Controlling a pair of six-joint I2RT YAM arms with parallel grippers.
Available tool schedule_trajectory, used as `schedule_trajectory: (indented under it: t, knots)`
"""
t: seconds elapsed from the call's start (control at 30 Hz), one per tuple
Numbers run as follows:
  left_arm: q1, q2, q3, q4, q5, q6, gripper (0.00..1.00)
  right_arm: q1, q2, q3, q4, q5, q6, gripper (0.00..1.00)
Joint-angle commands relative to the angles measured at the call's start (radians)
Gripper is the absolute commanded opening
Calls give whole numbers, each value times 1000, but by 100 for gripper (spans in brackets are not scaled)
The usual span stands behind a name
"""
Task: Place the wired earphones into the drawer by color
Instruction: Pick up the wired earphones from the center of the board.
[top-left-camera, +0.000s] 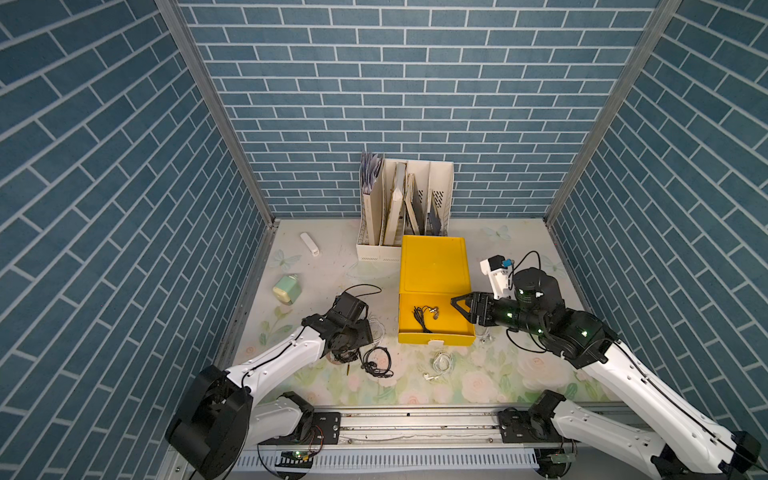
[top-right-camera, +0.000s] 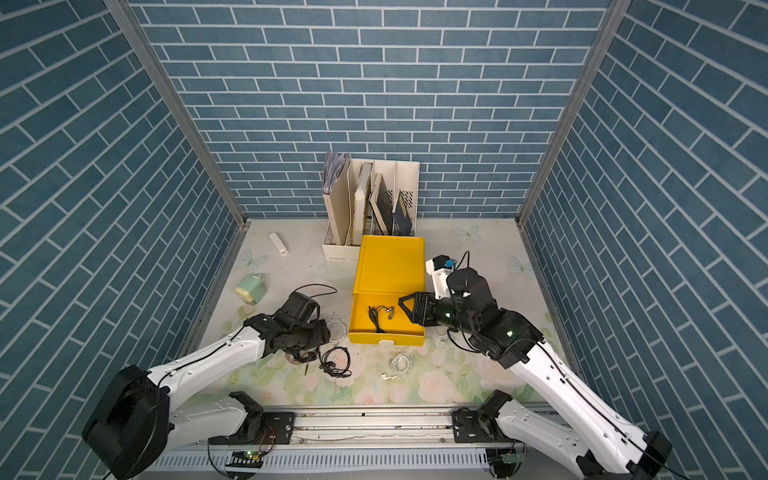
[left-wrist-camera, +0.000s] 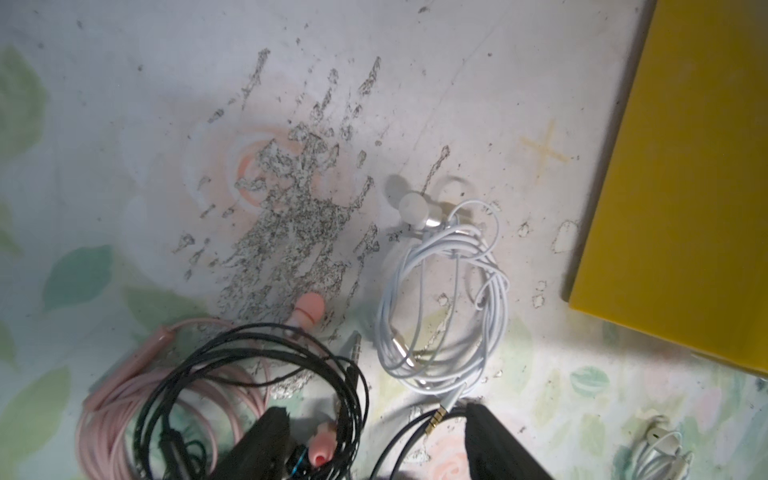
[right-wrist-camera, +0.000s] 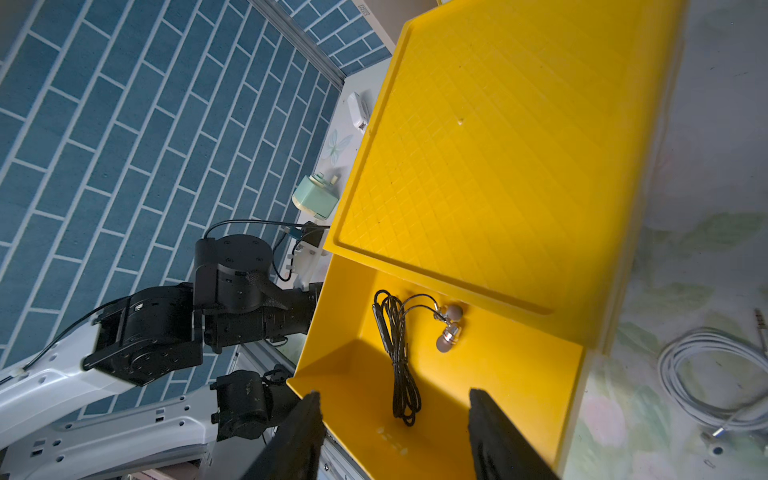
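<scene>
Below my left gripper (left-wrist-camera: 378, 415), jaws wide and empty, the black earphones (left-wrist-camera: 355, 386) look light and limp, perhaps tangled with the pink earphones (left-wrist-camera: 108, 399), so I should pinch several strands together.

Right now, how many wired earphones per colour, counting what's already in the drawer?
Black: 3 (black set in the drawer, black loop on the table, black coil over the pink coil)
White: 3 (left white coil, front white coil, right white coil, all around the drawer)
Pink: 1 (pink coil)
Total: 7
</scene>
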Motion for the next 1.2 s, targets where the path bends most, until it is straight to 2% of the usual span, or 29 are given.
schedule_trajectory:
  t: [0.0, 0.43, 0.63, 0.73, 0.8, 0.97, 1.17]
  knots:
    - [9, 34, -11, 56, 2, 9, 66, -2, 6, -13, -2, 3, -32, 59]
    - [11, 67, -64, 102, -16, 1, 46, -2, 22, -18, 5, 4, -34, 59]
    - [11, 47, -75, 90, -28, 7, 24, -3, 22, -20, 10, 7, -34, 58]
    - [11, 26, -83, 84, -28, 12, 9, -2, 18, -29, 11, 10, -35, 58]
    - [11, 9, -87, 76, -20, 12, 3, -2, 16, -39, 14, 9, -35, 58]
    - [11, -91, -55, -26, -47, 23, 2, -2, 18, -37, 22, 6, -37, 58]
    - [10, -234, 53, -149, -54, 30, 3, -2, 36, -26, 33, 3, -43, 58]
